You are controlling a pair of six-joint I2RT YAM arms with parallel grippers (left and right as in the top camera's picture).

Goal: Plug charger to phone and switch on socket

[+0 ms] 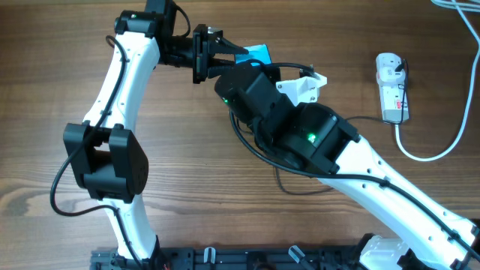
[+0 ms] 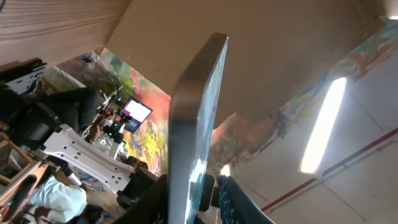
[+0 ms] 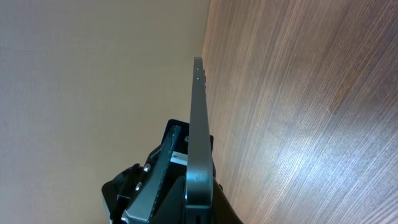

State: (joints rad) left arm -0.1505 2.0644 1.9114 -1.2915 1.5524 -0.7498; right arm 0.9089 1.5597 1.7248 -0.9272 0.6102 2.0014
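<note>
We see the overhead view bright and evenly lit, with only soft, faint shadows on the wooden table [image 1: 45, 90]. In the left wrist view a ceiling strip light [image 2: 322, 127] glares white, and the close phone [image 2: 189, 124] edge is blurred. In the right wrist view its near end softens and the wood shows a pale sheen.

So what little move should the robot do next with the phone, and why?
Probably squeeze the left gripper shut on the phone. The phone stands edge-on between its fingers, but I cannot tell whether they pinch it yet. The right gripper clamps it too, so a firm second hold seems wise before anything lets go.
</note>
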